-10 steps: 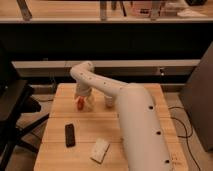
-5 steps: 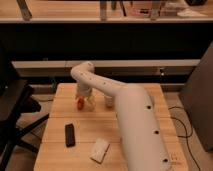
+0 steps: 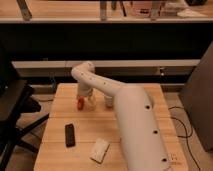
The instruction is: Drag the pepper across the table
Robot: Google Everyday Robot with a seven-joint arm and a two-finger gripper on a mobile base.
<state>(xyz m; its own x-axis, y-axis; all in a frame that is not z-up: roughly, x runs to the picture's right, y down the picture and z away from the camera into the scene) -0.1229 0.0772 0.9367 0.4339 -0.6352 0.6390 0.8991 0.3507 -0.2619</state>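
Observation:
The pepper (image 3: pixel 80 104) is a small red-orange item lying on the far left part of the light wooden table (image 3: pixel 60 155). My white arm reaches from the lower right across the table. My gripper (image 3: pixel 84 99) points down right over the pepper, its tip at or touching the pepper's right side. The jaws stand open, and I cannot tell whether the pepper lies between them.
A black remote (image 3: pixel 70 135) lies near the table's front left. A white flat object (image 3: pixel 100 150) lies to its right. A small pale object stands just right of the gripper. A dark chair (image 3: pixel 15 110) is at the left and a dark shelf (image 3: pixel 125 42) behind.

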